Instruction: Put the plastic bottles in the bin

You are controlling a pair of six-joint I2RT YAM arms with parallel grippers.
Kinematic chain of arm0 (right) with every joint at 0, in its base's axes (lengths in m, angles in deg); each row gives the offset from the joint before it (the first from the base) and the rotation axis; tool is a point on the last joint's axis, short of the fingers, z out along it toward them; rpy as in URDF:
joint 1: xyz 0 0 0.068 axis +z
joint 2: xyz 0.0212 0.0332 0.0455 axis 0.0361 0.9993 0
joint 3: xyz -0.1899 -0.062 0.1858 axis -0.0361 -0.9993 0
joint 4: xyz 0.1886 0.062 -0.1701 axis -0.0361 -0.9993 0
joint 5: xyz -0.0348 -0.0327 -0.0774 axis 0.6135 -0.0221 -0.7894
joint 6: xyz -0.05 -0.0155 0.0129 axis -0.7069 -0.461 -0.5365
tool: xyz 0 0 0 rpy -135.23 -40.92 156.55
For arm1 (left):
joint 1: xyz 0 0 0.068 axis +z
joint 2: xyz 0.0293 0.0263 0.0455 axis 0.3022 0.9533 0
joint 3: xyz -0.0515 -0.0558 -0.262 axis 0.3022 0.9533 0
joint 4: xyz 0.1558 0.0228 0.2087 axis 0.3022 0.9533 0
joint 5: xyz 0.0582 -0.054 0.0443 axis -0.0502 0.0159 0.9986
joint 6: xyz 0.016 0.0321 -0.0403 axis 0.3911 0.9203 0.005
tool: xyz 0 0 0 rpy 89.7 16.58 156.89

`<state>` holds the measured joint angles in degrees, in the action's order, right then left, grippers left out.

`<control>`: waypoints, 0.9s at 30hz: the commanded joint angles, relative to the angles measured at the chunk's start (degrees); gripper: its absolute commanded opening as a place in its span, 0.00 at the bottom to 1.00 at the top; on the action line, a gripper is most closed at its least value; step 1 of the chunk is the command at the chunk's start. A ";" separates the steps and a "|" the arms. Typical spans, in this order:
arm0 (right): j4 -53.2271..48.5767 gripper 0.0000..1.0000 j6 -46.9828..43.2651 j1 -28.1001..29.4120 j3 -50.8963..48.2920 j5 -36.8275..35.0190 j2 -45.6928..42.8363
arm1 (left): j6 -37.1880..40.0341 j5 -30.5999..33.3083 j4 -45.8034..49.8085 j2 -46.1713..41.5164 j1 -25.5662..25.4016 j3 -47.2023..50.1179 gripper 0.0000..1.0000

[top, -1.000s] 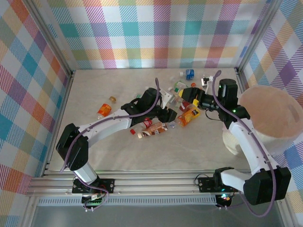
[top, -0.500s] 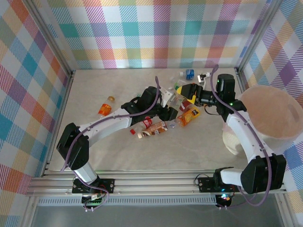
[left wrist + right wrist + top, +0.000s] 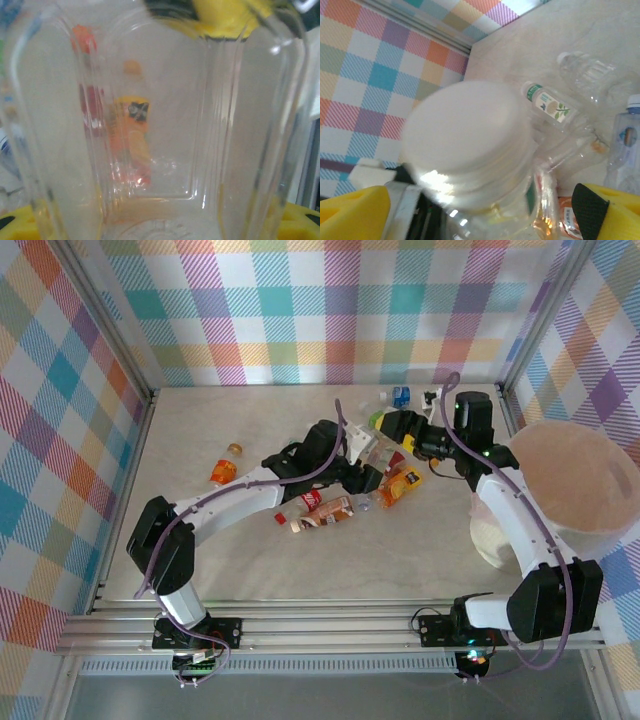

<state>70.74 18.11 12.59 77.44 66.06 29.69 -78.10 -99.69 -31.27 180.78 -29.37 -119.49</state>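
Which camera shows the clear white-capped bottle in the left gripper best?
Top external: the clear bottle shows in outline, with its surroundings. Left wrist is too close, showing a blurred see-through body; right wrist catches mostly its blurred white cap.

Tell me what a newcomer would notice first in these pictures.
First the big cream bin, pinkish inside, on the right. Next, both arms meeting in the middle over a litter of crushed bottles, the left gripper shut on a clear bottle and the right gripper open around a white cap. One orange bottle lies apart at the left.
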 commanded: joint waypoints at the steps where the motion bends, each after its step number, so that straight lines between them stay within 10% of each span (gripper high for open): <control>1: -1.48 0.90 -1.29 0.29 0.33 -0.12 0.03 | 1.28 -1.74 -3.45 -0.75 -0.48 -1.60 0.48; 20: -2.92 0.72 1.09 0.46 2.57 10.34 7.32 | 2.12 -5.29 -6.40 -0.62 0.10 -1.18 0.53; 27: -4.94 0.48 -1.99 0.54 4.72 8.36 6.07 | 2.40 -4.99 -4.37 -0.15 0.19 -3.58 0.57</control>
<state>69.08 18.07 12.50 79.74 73.60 36.25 -77.92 -101.44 -31.67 180.92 -28.72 -119.27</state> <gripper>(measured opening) 0.599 0.569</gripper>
